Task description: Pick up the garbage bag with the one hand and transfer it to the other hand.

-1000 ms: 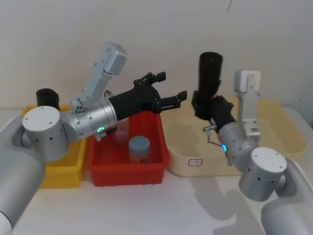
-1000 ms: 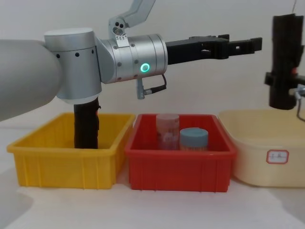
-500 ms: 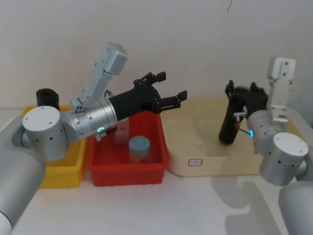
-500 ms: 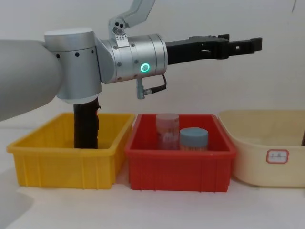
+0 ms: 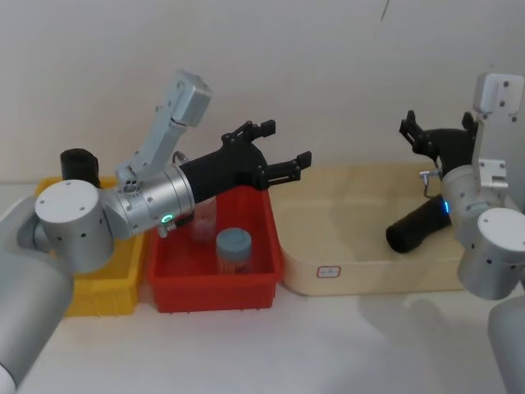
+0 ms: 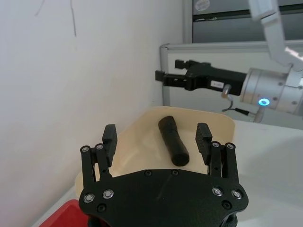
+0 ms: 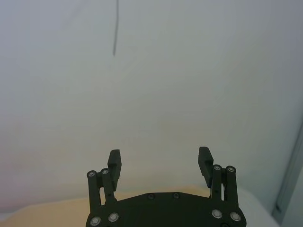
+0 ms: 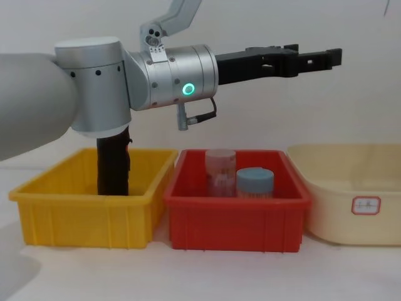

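Both left gripper (image 5: 289,141) and right gripper (image 7: 160,160) hover, jaws spread.

- the left arm (image 5: 156,201)?
- fat silver cylinders, green ring light (image 5: 167,219), black left gripper (image 5: 287,140) with silver screws (image 6: 108,193).
- and the right gripper (image 7: 159,153)?
- black too, silver wrist (image 5: 463,193), blue ring light (image 5: 445,206), thin cable (image 6: 239,111).

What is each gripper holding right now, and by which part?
Nothing is held. The left gripper and right gripper are both open and empty; the garbage bag lies on its side in the cream tub, apart from the right gripper's fingers.
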You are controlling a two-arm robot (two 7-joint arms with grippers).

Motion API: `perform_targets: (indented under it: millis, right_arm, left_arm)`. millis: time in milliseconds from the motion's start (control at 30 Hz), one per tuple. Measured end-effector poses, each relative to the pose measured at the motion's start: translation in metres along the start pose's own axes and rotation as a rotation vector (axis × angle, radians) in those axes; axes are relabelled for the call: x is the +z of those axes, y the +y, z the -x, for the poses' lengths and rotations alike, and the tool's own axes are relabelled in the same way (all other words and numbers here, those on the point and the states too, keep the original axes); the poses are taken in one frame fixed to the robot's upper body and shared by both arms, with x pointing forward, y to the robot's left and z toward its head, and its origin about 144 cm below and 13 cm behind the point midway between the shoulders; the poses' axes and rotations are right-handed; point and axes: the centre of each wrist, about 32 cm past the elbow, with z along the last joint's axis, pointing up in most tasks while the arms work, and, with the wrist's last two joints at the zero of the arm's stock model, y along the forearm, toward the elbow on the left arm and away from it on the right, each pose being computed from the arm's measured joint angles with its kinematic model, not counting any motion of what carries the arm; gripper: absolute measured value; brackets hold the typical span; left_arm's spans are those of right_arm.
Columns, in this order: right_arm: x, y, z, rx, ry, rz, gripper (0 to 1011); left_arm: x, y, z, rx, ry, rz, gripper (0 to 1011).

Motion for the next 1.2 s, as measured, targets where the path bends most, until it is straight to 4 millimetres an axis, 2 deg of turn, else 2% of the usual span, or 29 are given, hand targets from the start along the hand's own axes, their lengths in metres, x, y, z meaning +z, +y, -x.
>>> perform_targets:
  millis: [200,533,767,1200]
  right_arm:
    - [0.010,-0.006,0.005,0.042,-0.050,-0.063,1001]
    - [0.020,-0.021,0.020,0.160,-0.096,-0.118,1001]
    - [0.019,-0.036,0.035,0.265,-0.122,-0.118,1001]
    - [0.009,-0.062,0.063,0.441,-0.158,-0.067,1001]
  left_arm:
    - [0.000,0.009,0.005,0.049,-0.012,0.009,1001]
    - [0.001,0.036,0.021,0.169,-0.045,0.025,1001]
    - [0.002,0.057,0.035,0.263,-0.081,0.032,1001]
    - [0.004,0.110,0.071,0.472,-0.176,0.052,1001]
